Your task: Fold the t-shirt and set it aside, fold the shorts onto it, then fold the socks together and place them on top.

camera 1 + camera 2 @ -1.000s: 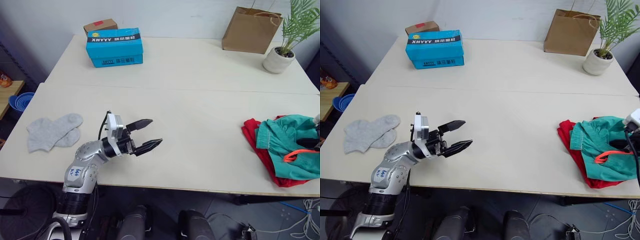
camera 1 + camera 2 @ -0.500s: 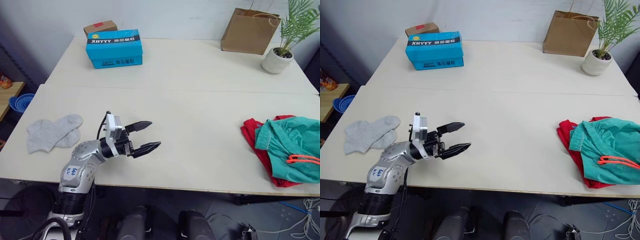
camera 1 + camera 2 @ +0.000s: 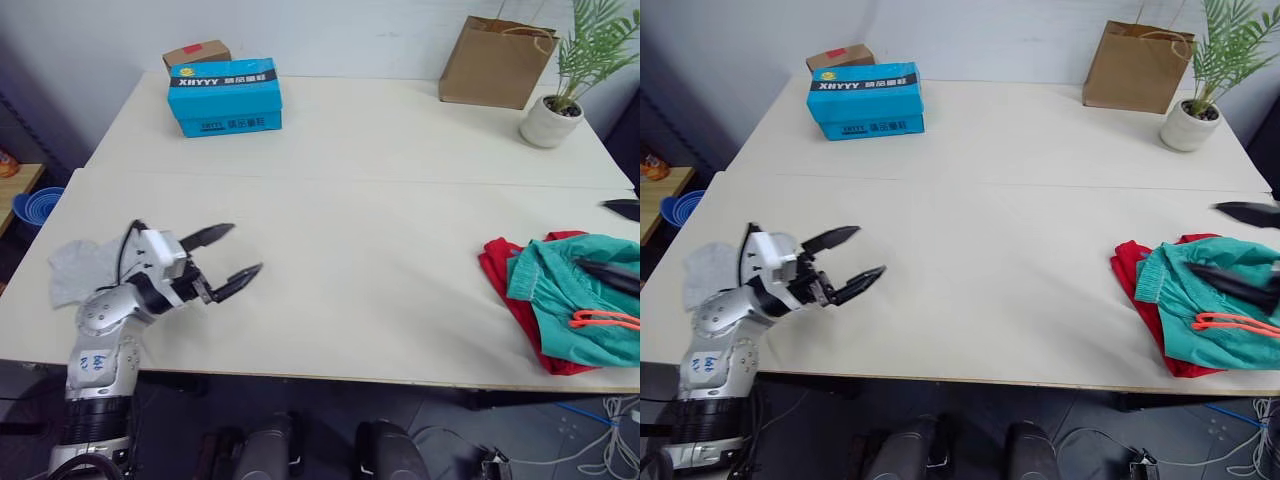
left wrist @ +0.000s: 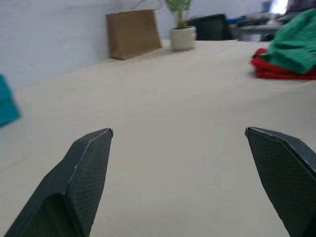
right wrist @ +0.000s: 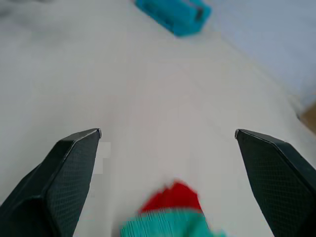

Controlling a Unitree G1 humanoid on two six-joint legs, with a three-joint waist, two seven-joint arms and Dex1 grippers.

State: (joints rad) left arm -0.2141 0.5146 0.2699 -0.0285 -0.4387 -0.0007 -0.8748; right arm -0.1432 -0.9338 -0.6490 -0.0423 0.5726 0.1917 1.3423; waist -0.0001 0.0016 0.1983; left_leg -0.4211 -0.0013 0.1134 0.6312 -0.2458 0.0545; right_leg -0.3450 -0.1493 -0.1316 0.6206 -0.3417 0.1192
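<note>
Atop red t-shirt: crumpled shorts.

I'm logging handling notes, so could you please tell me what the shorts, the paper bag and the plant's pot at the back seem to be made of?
The shorts look like soft, matte teal fabric, judging by the loose folds and gathered waistband. The bag appears to be stiff brown kraft paper, standing upright with creased sides. The pot looks like white ceramic or perhaps plastic; its smooth, rounded surface leaves that open.

2 head eyes look forward-down over the table from high and far, sharing the same scene. Each of the 2 wrist cams looks low across it; both catch the shorts.
</note>
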